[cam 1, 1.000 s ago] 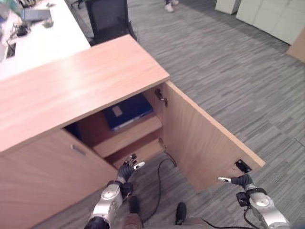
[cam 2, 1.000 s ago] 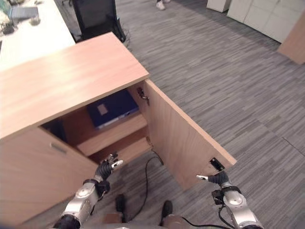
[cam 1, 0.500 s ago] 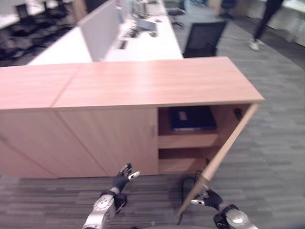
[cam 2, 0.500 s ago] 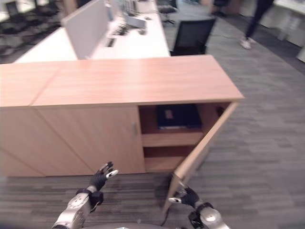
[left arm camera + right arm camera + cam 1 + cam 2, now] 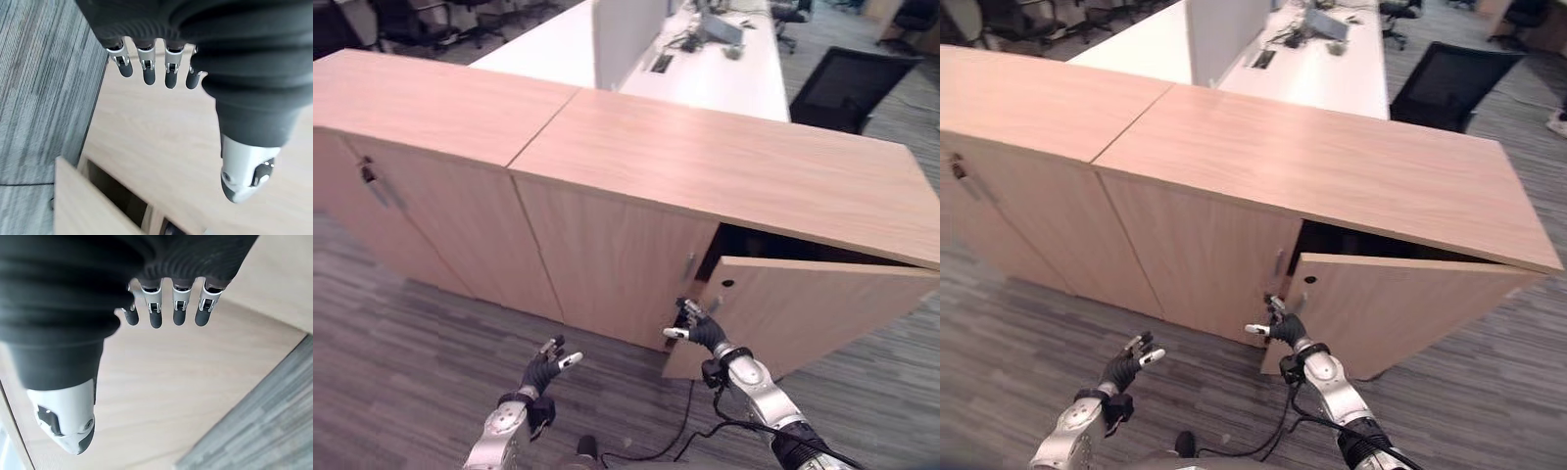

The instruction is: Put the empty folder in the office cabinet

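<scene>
- Left eye view: right hand [image 5: 700,330], fingers spread, at the door's [image 5: 813,308] 9 o'clock edge.
- Left hand [image 5: 544,369] spread, idle.
- Risk: door swings back if the push slips.

Two hands are up: the left hand [image 5: 540,373] and the right hand [image 5: 703,331], each with straight fingers [image 5: 148,72]. Beyond the fingers stand two wooden cabinets side by side, the office cabinet [image 5: 724,176] and a second cabinet [image 5: 421,98]. One cabinet door [image 5: 813,308] hangs ajar. One white worktop [image 5: 705,69] and several black chairs [image 5: 847,86] lie farther off.
</scene>
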Controlling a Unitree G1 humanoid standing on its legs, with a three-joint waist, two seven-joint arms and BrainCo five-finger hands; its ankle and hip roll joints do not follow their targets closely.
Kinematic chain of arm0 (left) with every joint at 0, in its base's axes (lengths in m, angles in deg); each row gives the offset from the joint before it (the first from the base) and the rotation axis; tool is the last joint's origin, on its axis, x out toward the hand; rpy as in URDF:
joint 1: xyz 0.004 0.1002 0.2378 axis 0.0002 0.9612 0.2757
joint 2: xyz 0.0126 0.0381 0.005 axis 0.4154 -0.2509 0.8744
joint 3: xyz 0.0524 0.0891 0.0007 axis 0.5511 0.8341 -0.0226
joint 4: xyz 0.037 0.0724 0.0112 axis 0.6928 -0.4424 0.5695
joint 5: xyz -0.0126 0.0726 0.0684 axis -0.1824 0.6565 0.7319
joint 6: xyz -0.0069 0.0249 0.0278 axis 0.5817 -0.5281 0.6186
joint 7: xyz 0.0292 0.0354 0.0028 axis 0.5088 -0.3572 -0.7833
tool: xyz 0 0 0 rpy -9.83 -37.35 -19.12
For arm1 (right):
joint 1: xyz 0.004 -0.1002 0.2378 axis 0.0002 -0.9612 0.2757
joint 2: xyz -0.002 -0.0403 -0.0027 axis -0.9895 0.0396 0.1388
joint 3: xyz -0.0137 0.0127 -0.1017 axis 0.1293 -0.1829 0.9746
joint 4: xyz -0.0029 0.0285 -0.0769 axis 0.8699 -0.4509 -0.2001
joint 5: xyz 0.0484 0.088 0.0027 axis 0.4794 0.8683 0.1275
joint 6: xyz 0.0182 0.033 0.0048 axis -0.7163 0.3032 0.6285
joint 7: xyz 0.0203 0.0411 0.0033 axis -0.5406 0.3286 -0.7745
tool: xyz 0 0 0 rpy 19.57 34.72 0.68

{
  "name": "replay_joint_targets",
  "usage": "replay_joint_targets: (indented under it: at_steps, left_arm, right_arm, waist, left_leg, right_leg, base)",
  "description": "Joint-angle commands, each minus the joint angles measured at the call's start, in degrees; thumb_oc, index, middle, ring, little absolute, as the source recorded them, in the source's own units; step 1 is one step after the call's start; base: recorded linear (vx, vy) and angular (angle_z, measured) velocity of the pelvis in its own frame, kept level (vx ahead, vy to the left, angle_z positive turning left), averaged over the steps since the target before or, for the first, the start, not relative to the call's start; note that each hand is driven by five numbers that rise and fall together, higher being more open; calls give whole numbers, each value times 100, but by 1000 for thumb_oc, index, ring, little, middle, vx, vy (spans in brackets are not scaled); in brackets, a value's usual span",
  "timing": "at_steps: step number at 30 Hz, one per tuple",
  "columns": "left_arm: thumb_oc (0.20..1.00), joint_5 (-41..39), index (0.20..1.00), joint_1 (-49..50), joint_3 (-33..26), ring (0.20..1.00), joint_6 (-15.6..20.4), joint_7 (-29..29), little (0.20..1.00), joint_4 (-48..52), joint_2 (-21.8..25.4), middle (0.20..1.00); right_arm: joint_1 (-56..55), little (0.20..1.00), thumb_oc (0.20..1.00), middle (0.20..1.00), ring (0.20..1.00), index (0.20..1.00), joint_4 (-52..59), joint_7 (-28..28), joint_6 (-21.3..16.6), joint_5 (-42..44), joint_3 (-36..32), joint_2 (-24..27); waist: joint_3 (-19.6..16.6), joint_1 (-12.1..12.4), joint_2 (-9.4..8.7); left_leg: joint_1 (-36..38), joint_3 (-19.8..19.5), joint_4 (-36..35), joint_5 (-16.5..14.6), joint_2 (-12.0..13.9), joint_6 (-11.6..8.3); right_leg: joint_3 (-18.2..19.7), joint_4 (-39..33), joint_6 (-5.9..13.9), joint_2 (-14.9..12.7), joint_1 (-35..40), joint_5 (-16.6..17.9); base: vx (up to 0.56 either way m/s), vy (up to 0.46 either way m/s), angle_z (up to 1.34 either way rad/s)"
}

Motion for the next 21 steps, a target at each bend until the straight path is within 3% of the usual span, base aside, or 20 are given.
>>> replay_joint_targets:
  at_steps: [1, 12, 21]
  left_arm:
    - [1000, 189, 1000, -156, -43, 1000, 268, 55, 1000, 137, 225, 1000]
    - [1000, 15, 1000, 191, -16, 1000, 221, 266, 1000, 432, 354, 1000]
    - [1000, -30, 1000, 330, -110, 1000, 197, 306, 1000, 437, 287, 1000]
  right_arm:
    - [333, 1000, 1000, 1000, 1000, 1000, 242, 287, -403, 267, -357, 91]
    - [977, 1000, 1000, 1000, 1000, 1000, -1055, 767, -463, 571, -1260, 640]
    - [884, 1000, 1000, 1000, 1000, 1000, -1251, 755, -427, 582, -1432, 767]
  waist:
    - [-200, 117, -220]
    - [-417, 360, -278]
    - [-477, 320, -193]
  left_leg:
    - [349, 31, 248, -802, 84, -338]
    - [466, -128, 135, -769, 89, -411]
    - [578, -160, 85, -765, 132, -477]
  right_leg:
    - [-169, -985, -233, 391, 147, 366]
    - [-653, -1345, -219, 431, 575, 349]
    - [-889, -1444, -293, 496, 723, 292]
  base:
    - [26, -37, 65]
    - [31, -47, 24]
    - [9, -30, 3]
